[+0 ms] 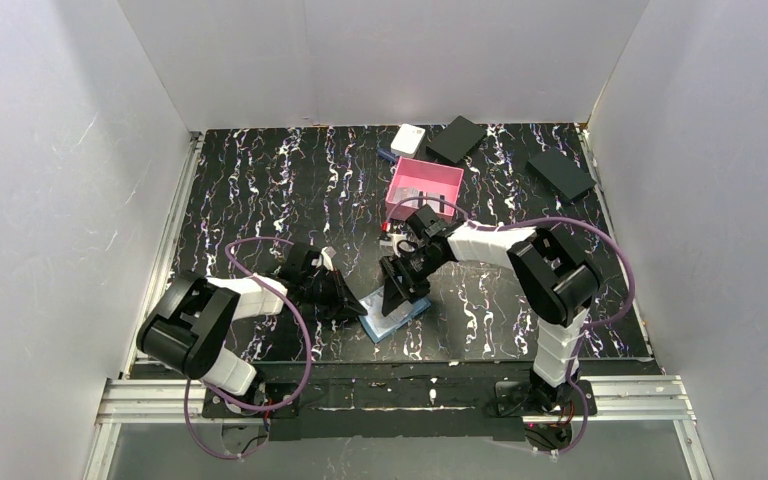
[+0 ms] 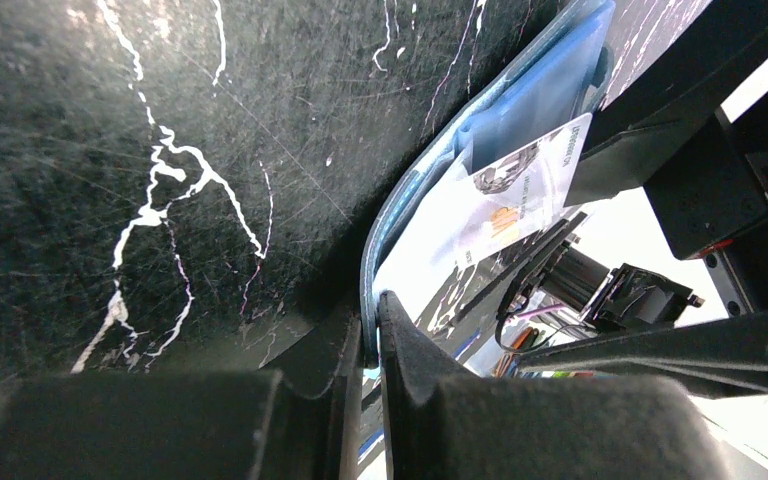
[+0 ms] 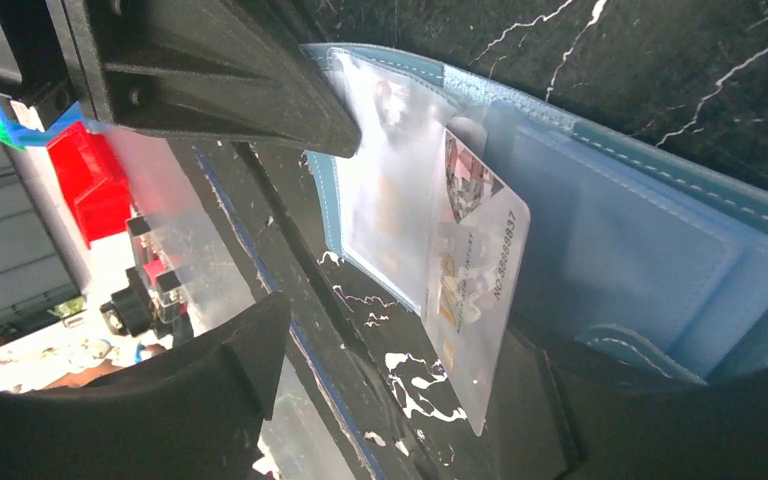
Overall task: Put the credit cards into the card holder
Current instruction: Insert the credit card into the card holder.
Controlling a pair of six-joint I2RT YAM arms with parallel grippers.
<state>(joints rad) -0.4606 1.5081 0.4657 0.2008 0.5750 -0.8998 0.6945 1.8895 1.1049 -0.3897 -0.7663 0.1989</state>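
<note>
The card holder (image 1: 397, 316), a blue wallet, lies open on the black marbled table near the front middle. My left gripper (image 1: 353, 305) is shut on the wallet's left edge; in the left wrist view its jaws (image 2: 372, 340) pinch the blue rim (image 2: 400, 215). A pale credit card (image 3: 472, 270) stands partly in a wallet slot (image 3: 610, 250), one corner sticking out. My right gripper (image 1: 400, 290) hovers over the wallet, open (image 3: 410, 400), the card between its fingers but not pinched. The card also shows in the left wrist view (image 2: 520, 190). Other cards are visible in the pink tray.
A pink open tray (image 1: 425, 185) stands behind the right gripper. A small white box (image 1: 408, 138) and two flat black boxes (image 1: 457, 138) (image 1: 561, 174) lie at the back. White walls close in three sides.
</note>
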